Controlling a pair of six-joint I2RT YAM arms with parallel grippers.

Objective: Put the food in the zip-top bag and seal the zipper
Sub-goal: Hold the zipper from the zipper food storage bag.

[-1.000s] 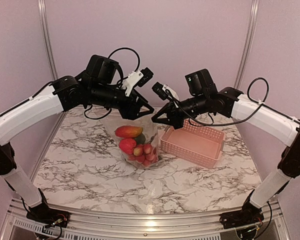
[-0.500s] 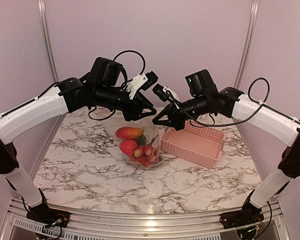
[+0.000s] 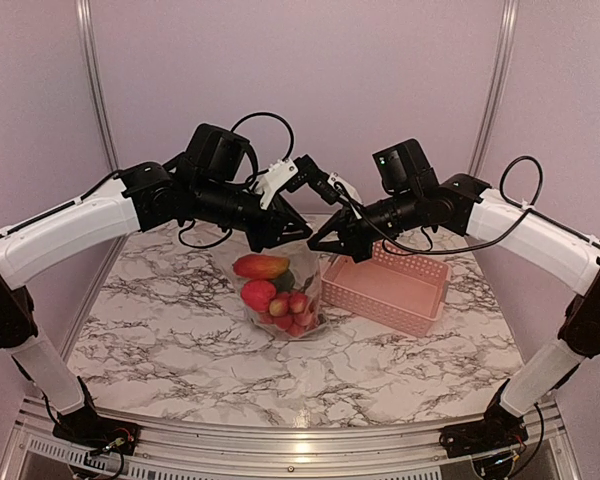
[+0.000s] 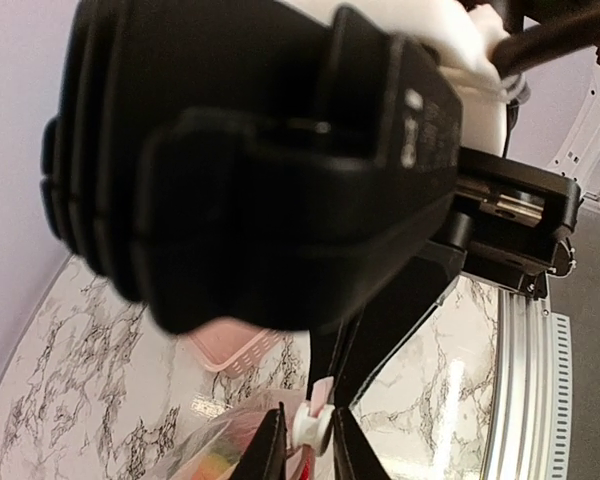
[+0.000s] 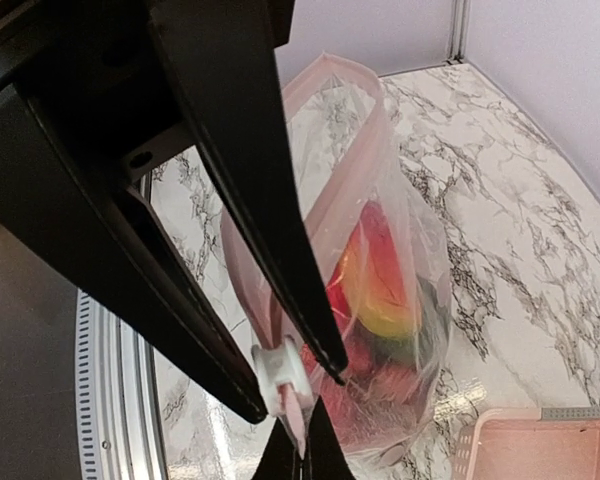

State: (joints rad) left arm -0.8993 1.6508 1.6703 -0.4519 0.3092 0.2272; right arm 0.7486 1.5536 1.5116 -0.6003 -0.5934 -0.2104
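So the food (image 3: pixel 276 290) is all inside the zip-top bag (image 5: pixel 405 240) as far as I can see, with a mango-ish piece up top and red berries under it, so I'd call this the sealing step. The bag sits just left of the pink basket (image 3: pixel 380 303), its bottom on the marble table (image 3: pixel 170 335) and its mouth held up between the two arms. Most of the pink zipper (image 5: pixel 368 110) looks open. The right gripper (image 5: pixel 298 445) has its jaws pressed together on the pink end of the mouth edge, just below the white slider (image 5: pixel 278 372). The left gripper (image 4: pixel 308 428) has its jaws drawn in tight on either side of that slider and looks to be pinching it, though I can't swear there's no sliver of gap. Next move, I reckon: right anchors the end while left drags the slider along the strip to the far end. It needs to run in line with the strip so the thin plastic doesn't bunch up or the slider pop free.
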